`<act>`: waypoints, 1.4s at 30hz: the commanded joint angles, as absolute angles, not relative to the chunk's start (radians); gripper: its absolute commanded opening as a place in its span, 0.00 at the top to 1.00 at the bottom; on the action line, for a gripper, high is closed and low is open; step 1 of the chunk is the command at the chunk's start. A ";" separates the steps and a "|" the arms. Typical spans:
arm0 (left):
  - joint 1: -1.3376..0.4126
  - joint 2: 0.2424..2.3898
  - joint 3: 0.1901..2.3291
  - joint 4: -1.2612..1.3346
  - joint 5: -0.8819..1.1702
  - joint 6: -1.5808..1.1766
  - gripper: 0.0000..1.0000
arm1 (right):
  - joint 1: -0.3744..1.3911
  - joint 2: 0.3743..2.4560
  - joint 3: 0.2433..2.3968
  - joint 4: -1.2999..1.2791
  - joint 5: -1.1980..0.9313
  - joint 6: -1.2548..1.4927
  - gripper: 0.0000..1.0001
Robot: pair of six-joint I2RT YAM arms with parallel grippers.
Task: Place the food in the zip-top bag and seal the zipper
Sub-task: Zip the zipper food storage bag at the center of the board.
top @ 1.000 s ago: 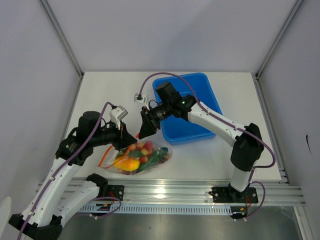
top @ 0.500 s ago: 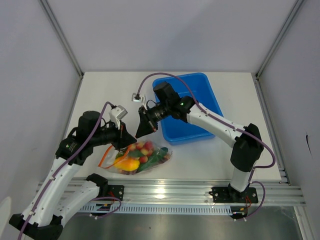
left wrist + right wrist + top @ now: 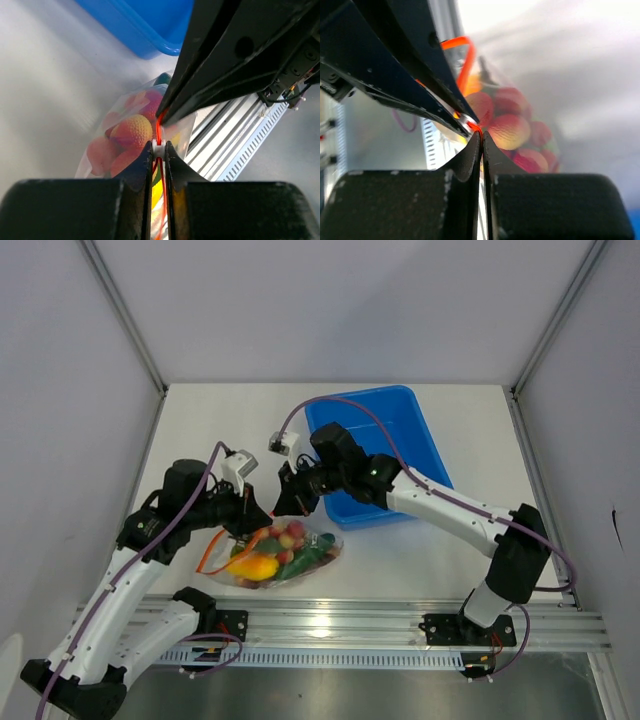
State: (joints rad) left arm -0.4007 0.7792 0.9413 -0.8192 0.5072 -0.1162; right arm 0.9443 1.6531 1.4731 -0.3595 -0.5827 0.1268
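**Bag**: clear pouch held up by both tools over the tabletop, near the front edge and just beside the near-left corner of the bin. The body hangs below and the mouth edge is lifted toward both tools, which likely keeps the load from spilling while the mouth is worked.

**Food**: inside the bag. Red and orange-pink fruits crowd the mouth end. A yellow-orange piece and dark green pieces show further in, seen from the top view. Loading looks finished, so sealing appears to be the step in hand.

**Zipper**: orange-red strip, drawn into a short, taut span between the two tools. The slack remainder loops away toward the left arm's side.

**Left tool**: fingers pressed together on the zipper, with a small white piece between the tips. Whether this is a slider or the strip's end cannot be told. It probably serves as the anchor, holding the strip straight against a pull.

**Right tool**: fingers clamped on the same strip, tips almost touching the left tool's tips. The close spacing probably lets this pinch press the tracks together right at the anchored point and then run along the strip.

**Risk**: fruit bulging at the mouth may keep the tracks from meeting.

**Bin**: blue, behind the right arm, and plays no part in the hold.
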 commanded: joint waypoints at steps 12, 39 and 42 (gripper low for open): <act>-0.400 0.738 0.997 -0.834 0.499 -0.164 0.99 | 0.931 1.523 1.405 -0.322 0.093 0.132 1.00; -0.402 0.571 1.077 -1.044 0.341 -0.271 1.00 | 0.779 1.482 1.385 -0.327 0.104 0.163 1.00; -0.400 0.545 1.075 -1.061 0.301 -0.299 0.99 | 0.776 1.489 1.391 -0.318 0.095 0.166 1.00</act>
State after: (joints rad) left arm -0.4007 0.5835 1.0252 -0.9985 0.3523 -0.2386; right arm 0.8093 1.4811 1.3720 -0.3626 0.0265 0.1677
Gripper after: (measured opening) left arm 0.109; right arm 0.007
